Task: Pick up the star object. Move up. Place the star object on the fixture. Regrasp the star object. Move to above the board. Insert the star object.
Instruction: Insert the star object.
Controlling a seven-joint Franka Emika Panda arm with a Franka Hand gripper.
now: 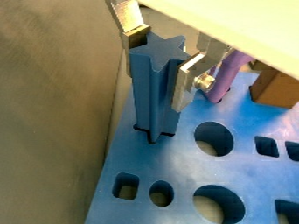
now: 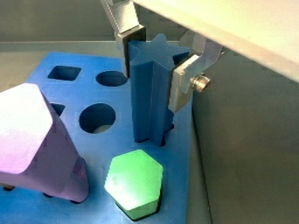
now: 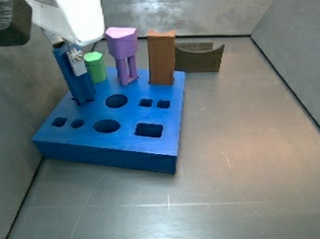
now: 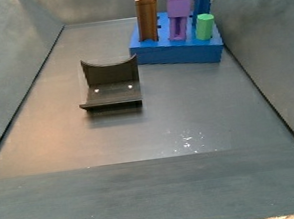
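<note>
**Star peg standing in the board, gripper around its top**

In a wrist view, the star object (image 1: 156,87) stands upright with its foot sunk in a hole of the board (image 1: 176,179). The gripper (image 1: 160,54) straddles its upper part: one silver finger (image 1: 184,80) lies against one side of the peg and the other finger sits at the opposite side near the top. Whether the pads press the peg or merely flank it cannot be told here. A purple peg (image 1: 236,63) and an orange-brown peg (image 1: 275,87) show beyond.

In a wrist view from the opposite side, the star object (image 2: 151,87) is again upright in the board (image 2: 70,92), the gripper (image 2: 156,52) narrow around it, plates close to or touching its sides. A green peg (image 2: 135,182) and the purple peg (image 2: 38,140) stand near it.

In a side view, the gripper (image 3: 70,44) hangs over the board's (image 3: 105,143) far-left corner, the star object (image 3: 77,80) below it, beside the green peg (image 3: 94,64), the purple peg (image 3: 122,52) and the orange-brown peg (image 3: 161,57). The fixture (image 3: 197,57) sits behind the board to the right.

In a side view, the fixture (image 4: 109,86) lies on the floor, well apart from the board (image 4: 176,51) with the star object (image 4: 204,2).
</note>
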